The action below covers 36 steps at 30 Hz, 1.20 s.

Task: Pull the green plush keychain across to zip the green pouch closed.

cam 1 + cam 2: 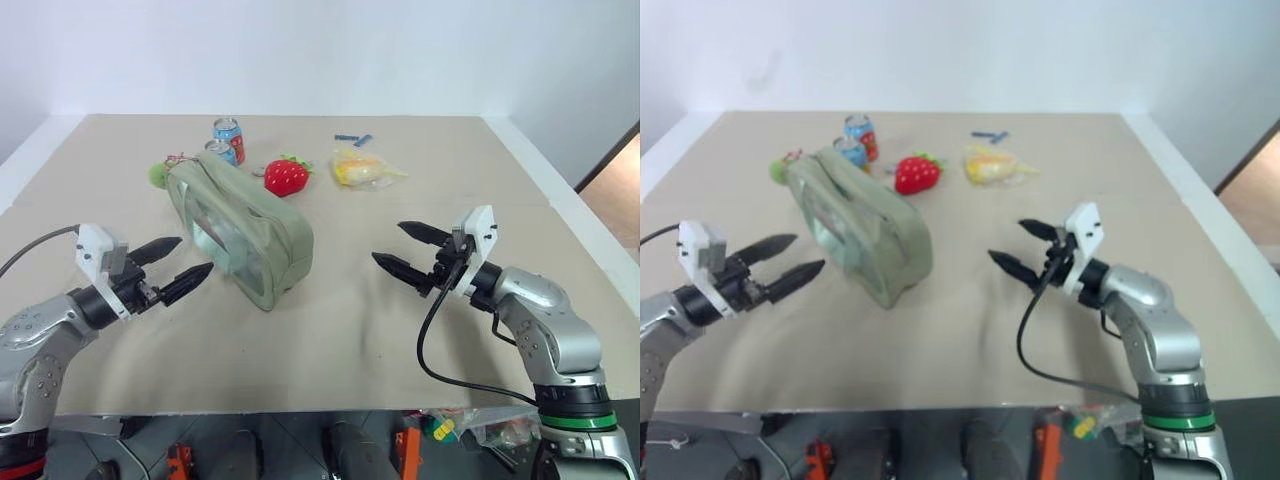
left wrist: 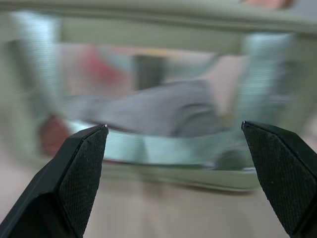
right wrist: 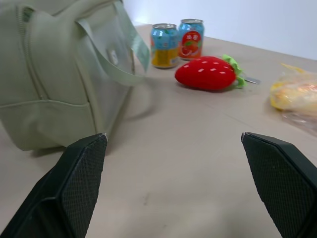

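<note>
Nearest the front edge of the table, the two grippers hover above the beige surface, one toward each side. The left gripper has its two black fingers spread wide with nothing between them; its tips point at the clear window side of the green pouch, close to the fabric but apart from it. In the left wrist view that window spans the gap between the fingers, so the pouch lies straight ahead of the open jaws.

The right gripper is likewise fully spread and holds nothing. It stands well apart from the pouch, with bare table between its tips and the pouch's near end. In the right wrist view the pouch's end, with a pale strap handle, sits off to one side ahead of the jaws.

The pouch lies on the table's left half, running diagonally from near the middle back toward the far left. At its far end, just beside it, sits the green plush keychain, well away from both grippers.

Farther back stand two drink cans, a red strawberry toy beside the pouch's far end, and a yellow wrapped item. Small blue pieces lie nearest the far edge.
</note>
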Available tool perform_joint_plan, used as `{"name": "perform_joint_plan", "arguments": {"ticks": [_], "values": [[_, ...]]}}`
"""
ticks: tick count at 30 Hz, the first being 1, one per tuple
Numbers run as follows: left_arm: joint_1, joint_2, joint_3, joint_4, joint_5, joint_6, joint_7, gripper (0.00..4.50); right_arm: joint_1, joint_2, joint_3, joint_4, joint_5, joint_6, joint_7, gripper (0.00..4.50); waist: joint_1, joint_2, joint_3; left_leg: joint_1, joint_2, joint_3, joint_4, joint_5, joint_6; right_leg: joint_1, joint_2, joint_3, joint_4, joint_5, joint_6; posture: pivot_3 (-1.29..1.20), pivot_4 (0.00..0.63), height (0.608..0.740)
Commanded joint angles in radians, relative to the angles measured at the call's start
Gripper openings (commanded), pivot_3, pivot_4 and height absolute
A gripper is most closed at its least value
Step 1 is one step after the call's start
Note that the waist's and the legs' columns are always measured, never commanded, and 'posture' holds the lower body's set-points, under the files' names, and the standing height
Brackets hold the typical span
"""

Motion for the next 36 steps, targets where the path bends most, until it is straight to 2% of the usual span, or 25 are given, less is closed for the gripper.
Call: {"name": "perform_joint_plan", "arguments": {"ticks": [1, 5, 9, 12, 16, 23, 24, 27, 33, 35, 36], "values": [[0.004, 0.048, 0.043, -0.117, -0.121, 0.064, -0.035, 4.48, -0.077, 0.001, -0.034, -0.052, 0.115, 0.105, -0.004, 4.50, 0.001, 0.000, 0.001, 0.000, 0.000, 0.000, 0.000, 0.000, 0.000, 0.000, 0.000, 0.000, 0.000, 0.000, 0.000, 0.00, 0.150, 0.740], [0.002, 0.091, 0.011, -0.216, -0.199, 0.130, -0.042, 4.48, -0.117, 0.012, 0.062, -0.115, 0.129, 0.154, 0.027, 4.50, 0.001, 0.000, 0.001, 0.000, 0.000, -0.001, 0.000, 0.000, 0.000, 0.000, 0.000, -0.001, 0.000, 0.000, 0.000, 0.00, 0.150, 0.740], [-0.020, 0.107, -0.027, -0.278, -0.249, 0.166, -0.033, 4.48, -0.156, 0.055, 0.176, -0.095, 0.067, 0.120, 0.052, 4.50, 0.000, 0.001, 0.002, 0.000, 0.000, -0.001, 0.000, 0.000, 0.000, 0.000, 0.001, -0.001, 0.000, -0.001, -0.001, 0.00, 0.150, 0.740], [-0.034, 0.116, -0.060, -0.304, -0.251, 0.174, -0.029, 4.48, -0.197, 0.072, 0.270, -0.014, -0.044, 0.040, 0.075, 4.50, 0.001, 0.001, 0.002, 0.000, 0.000, -0.001, 0.000, 0.000, 0.000, 0.000, 0.001, -0.001, 0.000, -0.001, -0.001, 0.00, 0.150, 0.740], [-0.044, 0.111, -0.079, -0.305, -0.243, 0.176, -0.015, 4.48, -0.286, 0.138, 0.268, 0.112, -0.058, 0.026, 0.072, 4.50, 0.000, 0.001, 0.002, 0.000, 0.000, 0.000, 0.001, 0.000, 0.000, 0.000, 0.001, -0.001, 0.000, 0.000, -0.001, 0.00, 0.150, 0.740], [-0.042, 0.102, -0.086, -0.304, -0.230, 0.164, 0.008, 4.48, -0.359, 0.173, 0.264, 0.217, -0.070, 0.013, 0.118, 4.50, 0.002, 0.001, 0.002, -0.001, 0.000, -0.001, 0.000, 0.000, 0.000, 0.000, 0.001, -0.001, 0.000, -0.001, -0.002, 0.00, 0.150, 0.740], [-0.040, 0.099, -0.092, -0.306, -0.225, 0.162, 0.013, 4.50, -0.363, 0.182, 0.269, 0.221, -0.068, 0.020, 0.122, 3.93, 0.002, 0.001, 0.002, -0.001, 0.000, -0.001, 0.000, -0.001, 0.000, 0.000, 0.001, -0.001, 0.000, -0.001, -0.002, 0.00, 0.150, 0.740], [-0.053, 0.081, -0.115, -0.304, -0.205, 0.156, 0.041, 4.50, -0.368, 0.205, 0.275, 0.223, -0.064, 0.035, 0.132, 2.99, 0.002, 0.001, 0.002, -0.001, 0.000, -0.002, -0.001, -0.001, 0.000, 0.000, 0.001, -0.002, 0.000, -0.001, -0.002, 0.00, 0.150, 0.740], [-0.060, 0.075, -0.113, -0.312, -0.220, 0.163, 0.063, 4.50, -0.361, 0.220, 0.267, 0.203, -0.055, 0.066, 0.152, 0.82, 0.002, 0.001, 0.002, 0.000, 0.000, -0.002, 0.000, -0.001, 0.000, 0.000, 0.001, -0.002, 0.000, -0.001, -0.001, 0.00, 0.150, 0.740], [-0.059, 0.075, -0.114, -0.309, -0.215, 0.160, 0.062, 4.50, -0.367, 0.214, 0.267, 0.201, -0.062, 0.060, 0.160, 0.18, 0.002, 0.001, 0.002, 0.000, 0.000, -0.002, 0.000, -0.001, 0.000, 0.000, 0.001, -0.002, 0.000, -0.001, -0.001, 0.00, 0.150, 0.740], [-0.059, 0.074, -0.117, -0.308, -0.212, 0.159, 0.062, 4.50, -0.373, 0.210, 0.266, 0.201, -0.066, 0.056, 0.165, 0.05, 0.002, 0.001, 0.002, 0.000, 0.000, -0.002, 0.000, -0.001, 0.000, 0.000, 0.001, -0.002, 0.000, -0.001, -0.001, 0.00, 0.150, 0.740]]}}
